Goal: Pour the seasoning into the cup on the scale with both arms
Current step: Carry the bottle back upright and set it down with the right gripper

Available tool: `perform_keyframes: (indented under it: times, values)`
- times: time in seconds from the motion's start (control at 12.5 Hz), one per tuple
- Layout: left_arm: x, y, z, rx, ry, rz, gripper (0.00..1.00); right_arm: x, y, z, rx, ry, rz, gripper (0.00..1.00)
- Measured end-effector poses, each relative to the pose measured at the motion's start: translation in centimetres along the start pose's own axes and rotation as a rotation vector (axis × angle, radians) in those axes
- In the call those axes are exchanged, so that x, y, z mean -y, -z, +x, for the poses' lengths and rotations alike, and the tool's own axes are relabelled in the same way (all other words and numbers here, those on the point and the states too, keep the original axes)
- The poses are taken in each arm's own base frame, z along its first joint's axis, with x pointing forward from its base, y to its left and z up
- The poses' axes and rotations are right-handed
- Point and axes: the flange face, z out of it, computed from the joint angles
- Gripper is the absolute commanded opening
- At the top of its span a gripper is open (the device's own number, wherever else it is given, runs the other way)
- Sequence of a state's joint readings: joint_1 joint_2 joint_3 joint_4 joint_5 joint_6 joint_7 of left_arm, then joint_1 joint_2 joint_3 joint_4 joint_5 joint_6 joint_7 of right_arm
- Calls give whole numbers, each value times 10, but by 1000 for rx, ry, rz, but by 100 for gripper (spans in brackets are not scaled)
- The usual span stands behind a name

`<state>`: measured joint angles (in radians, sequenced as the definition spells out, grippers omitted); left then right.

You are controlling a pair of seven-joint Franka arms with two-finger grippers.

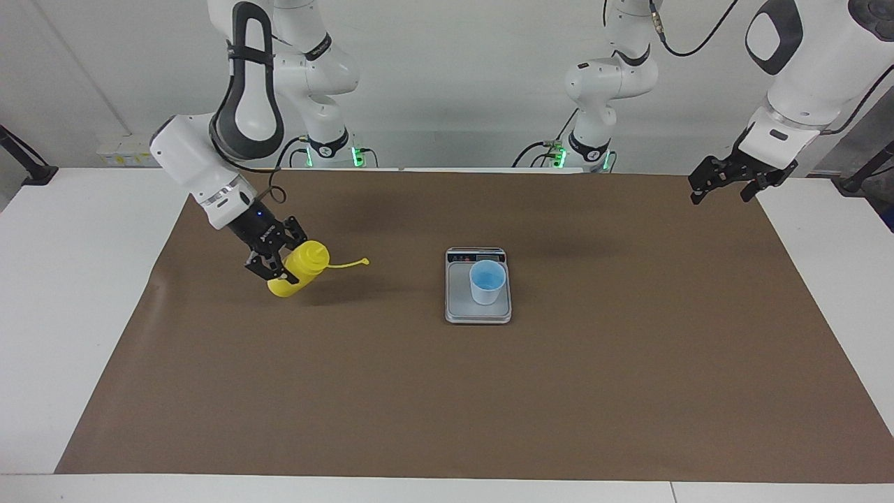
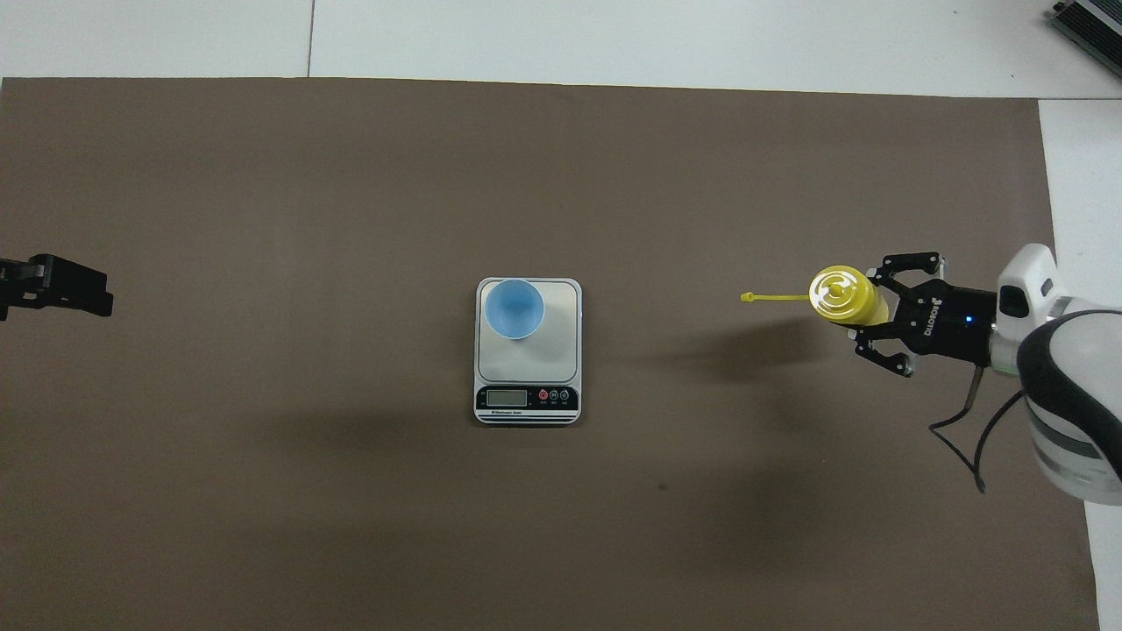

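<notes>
right gripper [image 1: 276, 264]: clamped on the seasoning bottle [image 1: 299, 267], holding it tilted over the brown mat [image 1: 447, 405] at the right arm's end; its base may touch the mat, hard to tell
tethered cap [image 1: 364, 261]: sticks out toward the scale
cup [image 1: 487, 281]: on the scale [image 1: 478, 312], mid-table
left gripper [image 1: 726, 183]: waits, jaws spread, empty, above the mat's edge

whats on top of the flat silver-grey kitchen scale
A small light blue plastic cup stands upright on the flat silver-grey kitchen scale, at the plate's end farther from the robots. The plate around the cup is bare.
</notes>
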<state>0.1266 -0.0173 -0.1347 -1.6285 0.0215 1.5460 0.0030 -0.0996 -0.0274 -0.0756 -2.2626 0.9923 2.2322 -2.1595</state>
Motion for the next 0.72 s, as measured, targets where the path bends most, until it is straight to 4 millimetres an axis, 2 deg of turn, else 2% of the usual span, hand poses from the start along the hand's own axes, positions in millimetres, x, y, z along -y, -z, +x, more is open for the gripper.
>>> perform_keyframes:
  times: [0.16,0.32,0.72]
  values:
    - [0,0,0,0,0,0,100,8,10,-26,-71,21,0,25]
    - [0,0,0,0,0,0,100,16,16,-42,-142,24,5,25]
    - [0,0,0,0,0,0,100,24,4,-58,-272,-1,26,25]
